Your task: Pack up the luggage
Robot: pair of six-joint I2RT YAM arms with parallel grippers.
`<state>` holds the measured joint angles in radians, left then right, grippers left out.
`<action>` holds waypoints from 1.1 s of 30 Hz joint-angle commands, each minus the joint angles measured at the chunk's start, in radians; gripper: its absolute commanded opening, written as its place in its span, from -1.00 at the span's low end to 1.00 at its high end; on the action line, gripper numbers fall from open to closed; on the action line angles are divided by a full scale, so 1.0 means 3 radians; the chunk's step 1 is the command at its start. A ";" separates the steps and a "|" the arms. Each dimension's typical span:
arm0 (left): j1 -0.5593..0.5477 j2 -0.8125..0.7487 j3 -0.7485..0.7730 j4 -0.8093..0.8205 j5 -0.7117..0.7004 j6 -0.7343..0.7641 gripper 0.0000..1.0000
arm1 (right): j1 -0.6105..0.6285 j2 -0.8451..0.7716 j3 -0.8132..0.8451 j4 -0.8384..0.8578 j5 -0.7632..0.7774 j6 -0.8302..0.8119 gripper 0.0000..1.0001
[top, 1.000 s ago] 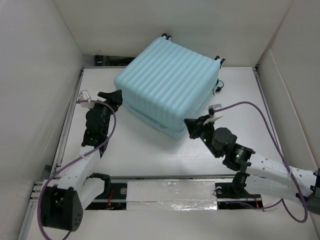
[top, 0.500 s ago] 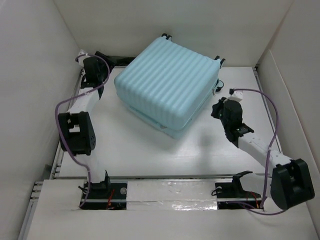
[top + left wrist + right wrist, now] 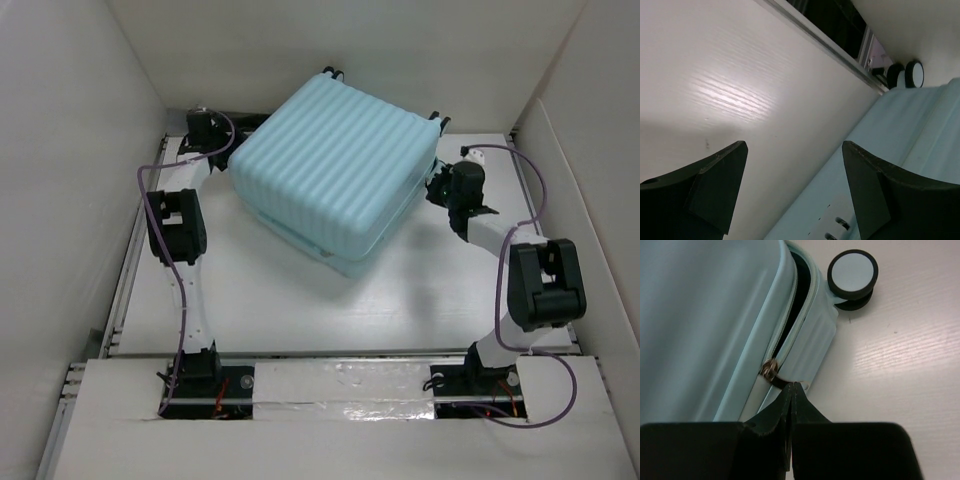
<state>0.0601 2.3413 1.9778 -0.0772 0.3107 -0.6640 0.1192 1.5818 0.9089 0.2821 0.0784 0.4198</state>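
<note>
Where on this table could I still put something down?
Free: the table between the luggage and the arm bases. Crowded: the luggage's far sides, with the open left gripper and the right gripper shut on its zipper pull.

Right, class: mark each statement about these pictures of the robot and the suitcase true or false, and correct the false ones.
1. The left tool is open. True.
2. The right tool is wide open. False: it is shut on the zip pull.
3. The case stands upright on its wheels. False: it lies flat, ribbed shell up.
4. A gap shows between the case's halves by the zip pull. True.
</note>
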 commanded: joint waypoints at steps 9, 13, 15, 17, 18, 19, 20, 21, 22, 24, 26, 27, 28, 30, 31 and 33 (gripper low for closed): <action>-0.0511 -0.1804 -0.2587 0.2040 -0.0192 -0.0552 0.41 | 0.0149 0.0536 0.0744 -0.0071 -0.0991 -0.0376 -1.00; -0.0767 -0.2444 -0.3721 0.2481 -0.0493 -0.0599 0.41 | 0.0461 0.0541 0.0948 -0.0377 -0.0992 -0.0581 -1.00; -0.0926 -0.2811 -0.4014 0.2548 -0.0590 -0.0543 0.41 | 0.0594 0.0592 0.1168 -0.0525 -0.1059 -0.0719 -1.00; -0.1013 -0.3063 -0.4398 0.2533 -0.0764 -0.0487 0.41 | 0.0671 0.0694 0.1392 -0.0669 -0.1074 -0.0770 -1.00; -0.1079 -0.3328 -0.4536 0.2528 -0.0825 -0.0492 0.41 | 0.0702 0.0740 0.1479 -0.0740 -0.1176 -0.0781 -1.00; -0.1080 -0.3462 -0.4785 0.2558 -0.0897 -0.0522 0.41 | 0.0702 0.0857 0.1582 -0.0792 -0.1212 -0.0786 -1.00; -0.1130 -0.3575 -0.4884 0.2574 -0.0898 -0.0543 0.39 | 0.0732 0.0914 0.1684 -0.0843 -0.1248 -0.0786 -1.00; -0.1187 -0.3819 -0.4981 0.2543 -0.0908 -0.0578 0.38 | 0.0733 0.0970 0.1857 -0.0924 -0.1284 -0.0776 -0.99; -0.1223 -0.3943 -0.5164 0.2543 -0.0933 -0.0609 0.38 | 0.0733 0.1011 0.1930 -0.0930 -0.1304 -0.0770 -0.99; -0.1299 -0.4299 -0.5308 0.2462 -0.0969 -0.0640 0.37 | 0.0763 0.1098 0.2083 -0.1057 -0.1365 -0.0750 -0.94; -0.1376 -0.4505 -0.5421 0.2339 -0.1005 -0.0640 0.39 | 0.0763 0.1144 0.2165 -0.1104 -0.1376 -0.0750 -0.88; -0.1376 -0.4699 -0.5452 0.2217 -0.1005 -0.0650 0.41 | 0.0763 0.1160 0.2196 -0.1129 -0.1411 -0.0745 -0.79; -0.1376 -0.4812 -0.5508 0.2191 -0.1005 -0.0660 0.42 | 0.0763 0.1175 0.2267 -0.1145 -0.1437 -0.0735 -0.70; -0.1376 -0.5143 -0.5539 0.2109 -0.1111 -0.0686 0.45 | 0.0718 0.1201 0.2324 -0.1191 -0.1514 -0.0709 -0.39; -0.1376 -0.5252 -0.5534 0.2068 -0.1158 -0.0686 0.47 | 0.0662 0.1196 0.2344 -0.1196 -0.1534 -0.0704 -0.29; -0.1376 -0.5492 -0.5499 0.1946 -0.1209 -0.0666 0.50 | 0.0580 0.1064 0.2294 -0.1206 -0.1540 -0.0684 0.00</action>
<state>-0.2905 0.7929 0.2882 0.4034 -0.2100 -0.8406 0.1879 1.9938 1.5303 -0.1234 -0.1158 0.1127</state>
